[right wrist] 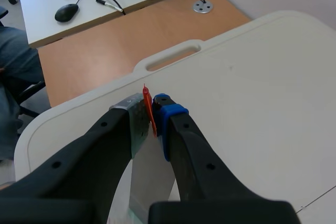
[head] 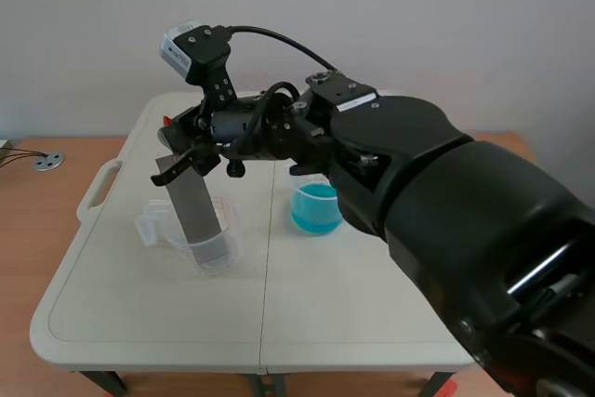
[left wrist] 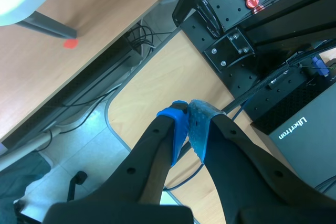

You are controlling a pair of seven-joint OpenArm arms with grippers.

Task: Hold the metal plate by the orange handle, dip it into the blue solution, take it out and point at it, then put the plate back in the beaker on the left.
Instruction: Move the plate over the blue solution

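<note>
Our right hand (head: 178,148) pinches the orange handle (right wrist: 147,106) of the metal plate (head: 192,206). The plate slants with its lower end inside the clear beaker (head: 212,246) at the left of the bench (head: 353,295). The beaker of blue solution (head: 316,211) stands near it. Our left hand (left wrist: 188,124) is pressed together on nothing, off the bench.

Bulky black arm (head: 465,202), black cable (head: 279,39), thick fingers (left wrist: 236,156), blue dotted pads (left wrist: 177,123)

grey plate (head: 193,206), orange handle (right wrist: 147,109), blue solution (head: 314,213)
</note>
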